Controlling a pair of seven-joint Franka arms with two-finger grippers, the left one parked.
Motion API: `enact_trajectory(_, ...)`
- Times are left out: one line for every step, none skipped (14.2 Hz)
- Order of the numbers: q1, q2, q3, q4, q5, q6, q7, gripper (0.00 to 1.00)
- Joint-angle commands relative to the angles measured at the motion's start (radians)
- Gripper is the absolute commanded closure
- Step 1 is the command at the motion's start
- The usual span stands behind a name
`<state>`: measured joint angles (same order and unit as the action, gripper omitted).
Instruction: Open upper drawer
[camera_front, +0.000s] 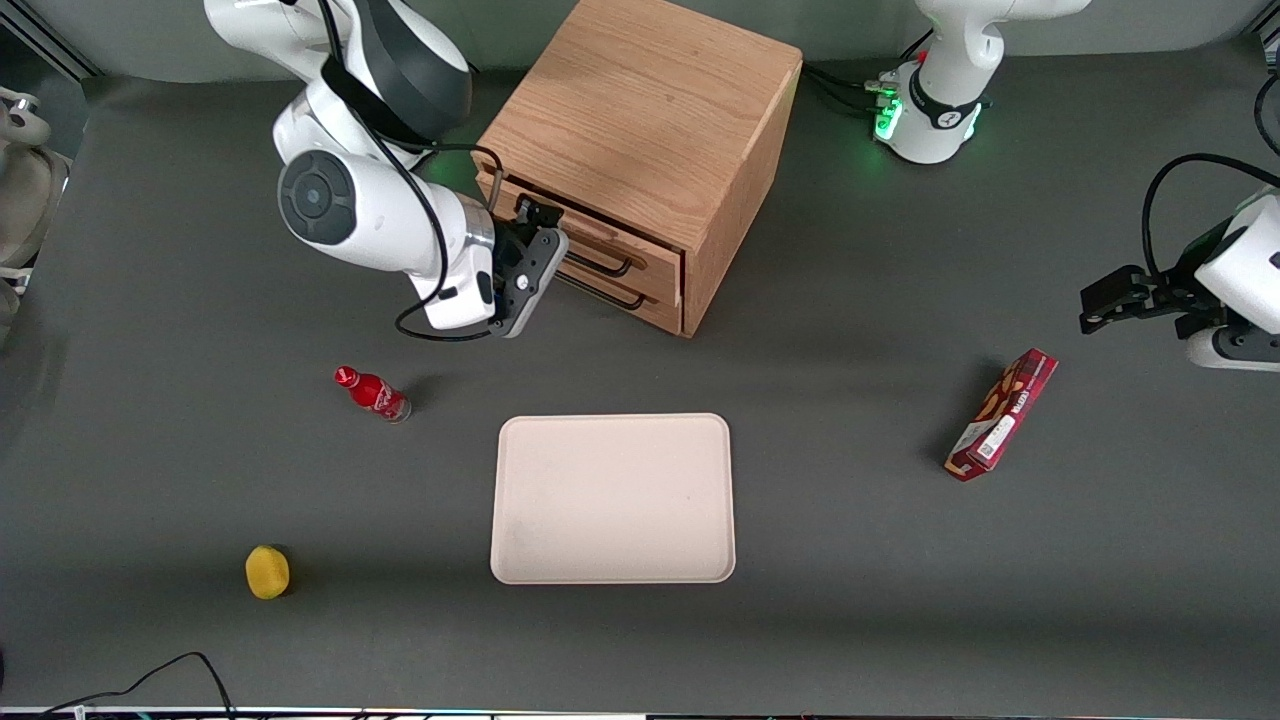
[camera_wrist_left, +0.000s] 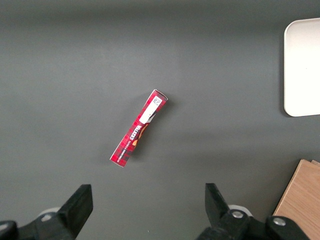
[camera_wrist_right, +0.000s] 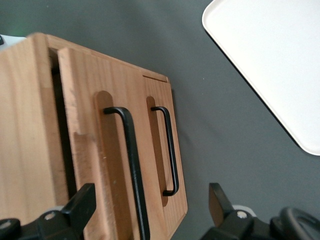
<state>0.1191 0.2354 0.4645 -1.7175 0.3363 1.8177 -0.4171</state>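
The wooden cabinet (camera_front: 640, 110) stands far from the front camera. Its upper drawer (camera_front: 655, 265) has a thin black bar handle (camera_front: 600, 266), above the lower drawer's like handle (camera_front: 605, 295). In the right wrist view the upper drawer (camera_wrist_right: 85, 130) stands slightly out of the cabinet, with a dark gap at its edge. My right gripper (camera_front: 530, 245) is right in front of the drawers at the working arm's end of the handles. It is open (camera_wrist_right: 149, 200), its fingers (camera_wrist_right: 82, 197) wide apart. The upper handle (camera_wrist_right: 131, 165) runs between them, untouched, beside the lower handle (camera_wrist_right: 170, 150).
A cream tray (camera_front: 612, 500) lies nearer the front camera than the cabinet. A red bottle (camera_front: 372, 393) lies on the table near my arm. A yellow round object (camera_front: 267, 571) sits close to the front edge. A red box (camera_front: 1003, 413) lies toward the parked arm's end.
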Motion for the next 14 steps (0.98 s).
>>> enact_trajectory(-0.007, -0.051, 0.019, -0.105, 0.030, 0.081, -0.031, 0.00)
enact_trajectory(-0.007, -0.053, 0.019, -0.123, 0.030, 0.103, -0.031, 0.00)
enact_trajectory(-0.007, -0.053, 0.028, -0.134, 0.032, 0.120, -0.031, 0.00)
enact_trajectory(-0.007, -0.051, 0.031, -0.145, 0.030, 0.130, -0.031, 0.00)
enact_trajectory(-0.006, -0.051, 0.031, -0.161, 0.030, 0.150, -0.031, 0.00)
enact_trajectory(-0.006, -0.053, 0.031, -0.180, 0.030, 0.172, -0.031, 0.00)
enact_trajectory(-0.006, -0.051, 0.031, -0.192, 0.030, 0.190, -0.038, 0.00)
enact_trajectory(-0.006, -0.051, 0.032, -0.207, 0.030, 0.212, -0.042, 0.00)
enact_trajectory(-0.006, -0.051, 0.034, -0.221, 0.030, 0.230, -0.042, 0.00)
enact_trajectory(-0.006, -0.050, 0.043, -0.231, 0.030, 0.244, -0.043, 0.00)
enact_trajectory(-0.006, -0.050, 0.045, -0.234, 0.030, 0.248, -0.043, 0.00)
enact_trajectory(-0.007, -0.048, 0.045, -0.234, 0.030, 0.249, -0.045, 0.00)
enact_trajectory(-0.007, -0.044, 0.045, -0.232, 0.030, 0.249, -0.046, 0.00)
enact_trajectory(-0.009, -0.041, 0.043, -0.229, 0.027, 0.252, -0.051, 0.00)
